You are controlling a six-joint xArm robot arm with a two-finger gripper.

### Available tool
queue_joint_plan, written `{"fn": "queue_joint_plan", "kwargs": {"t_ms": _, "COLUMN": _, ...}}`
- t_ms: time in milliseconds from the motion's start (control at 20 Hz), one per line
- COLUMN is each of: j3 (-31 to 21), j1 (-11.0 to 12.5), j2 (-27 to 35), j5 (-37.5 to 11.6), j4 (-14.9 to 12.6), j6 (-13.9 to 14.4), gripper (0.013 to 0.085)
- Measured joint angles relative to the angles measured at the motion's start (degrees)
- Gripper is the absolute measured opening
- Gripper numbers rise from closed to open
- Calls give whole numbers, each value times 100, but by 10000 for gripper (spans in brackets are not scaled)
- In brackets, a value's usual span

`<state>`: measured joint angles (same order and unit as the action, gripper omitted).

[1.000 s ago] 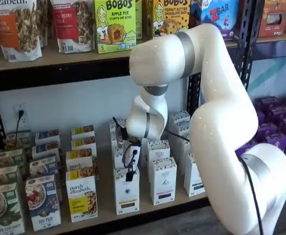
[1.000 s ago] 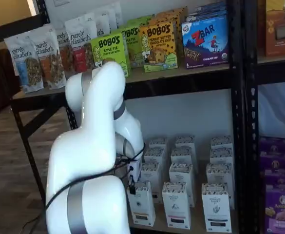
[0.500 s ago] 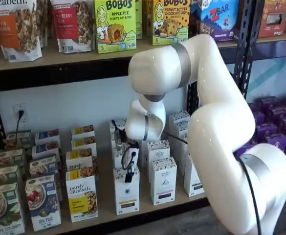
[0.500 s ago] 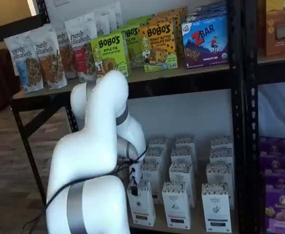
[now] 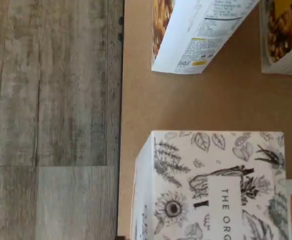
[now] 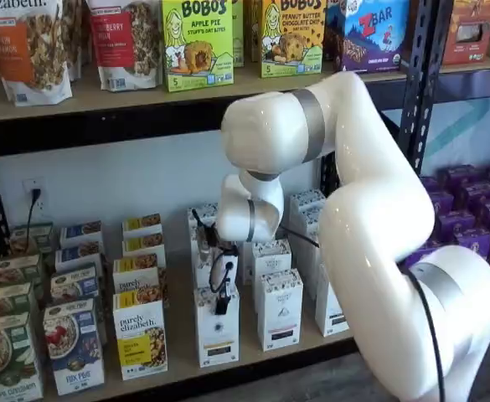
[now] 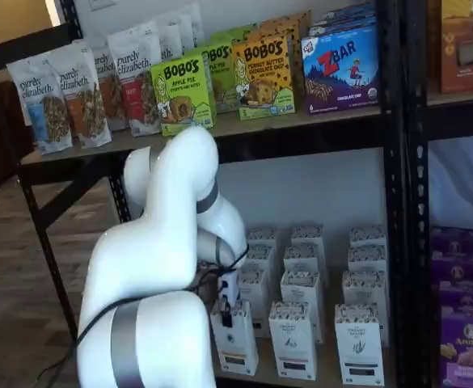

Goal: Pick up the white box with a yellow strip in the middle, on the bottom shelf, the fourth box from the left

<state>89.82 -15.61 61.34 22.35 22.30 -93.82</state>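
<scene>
Fingers [image 6: 223,303] of the gripper [image 6: 222,306] are seen side-on just above the white box [image 6: 217,328] at the front of the bottom shelf [image 6: 182,368]; whether they are spread cannot be told. At the box's 9 o'clock stands a purely elizabeth box [image 6: 141,335]. The box's flowered top [image 5: 213,186] and a strip of its side are shown in the wrist view, cut off at the edge.
</scene>
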Motion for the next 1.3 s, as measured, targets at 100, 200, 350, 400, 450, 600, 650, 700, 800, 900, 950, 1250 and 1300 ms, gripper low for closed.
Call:
{"fn": "queue_joint_plan", "kwargs": {"t_ms": 100, "j3": 109, "j1": 18, "j2": 79, "j5": 86, "j4": -191, "j6": 157, "gripper": 850}}
{"fn": "queue_joint_plan", "kwargs": {"t_ms": 200, "j3": 209, "j1": 31, "j2": 153, "j5": 157, "j4": -307, "j6": 252, "gripper": 850}}
{"fn": "queue_joint_plan", "kwargs": {"t_ms": 350, "j3": 364, "j1": 45, "j2": 261, "j5": 279, "j4": -522, "j6": 436, "gripper": 850}}
{"fn": "queue_joint_plan", "kwargs": {"t_ms": 400, "j3": 403, "j1": 46, "j2": 290, "j5": 309, "j4": -586, "j6": 494, "gripper": 850}}
{"fn": "queue_joint_plan", "kwargs": {"t_ms": 450, "j3": 450, "j1": 47, "j2": 321, "j5": 351, "j4": -660, "j6": 560, "gripper": 850}}
{"fn": "queue_joint_plan", "kwargs": {"t_ms": 600, "j3": 614, "j1": 45, "j2": 427, "j5": 491, "j4": -881, "j6": 764, "gripper": 850}}
{"fn": "queue_joint_plan", "kwargs": {"t_ms": 650, "j3": 654, "j1": 43, "j2": 454, "j5": 525, "j4": -946, "j6": 824, "gripper": 850}}
{"fn": "queue_joint_plan", "kwargs": {"t_ms": 700, "j3": 679, "j1": 41, "j2": 476, "j5": 536, "j4": -988, "j6": 863, "gripper": 850}}
{"fn": "queue_joint_plan", "kwargs": {"t_ms": 800, "j3": 701, "j1": 38, "j2": 502, "j5": 528, "j4": -1027, "j6": 899, "gripper": 850}}
{"fn": "queue_joint_plan", "kwargs": {"t_ms": 900, "j3": 723, "j1": 38, "j2": 523, "j5": 531, "j4": -1048, "j6": 916, "gripper": 850}}
{"fn": "queue_joint_plan", "kwargs": {"t_ms": 950, "j3": 731, "j1": 40, "j2": 532, "j5": 530, "j4": -1079, "j6": 942, "gripper": 850}}
{"fn": "queue_joint_plan", "kwargs": {"t_ms": 1250, "j3": 755, "j1": 49, "j2": 565, "j5": 531, "j4": -1098, "j6": 949, "gripper": 850}}
{"fn": "queue_joint_plan", "kwargs": {"t_ms": 1300, "j3": 761, "j1": 52, "j2": 571, "j5": 537, "j4": -1108, "j6": 956, "gripper": 850}}
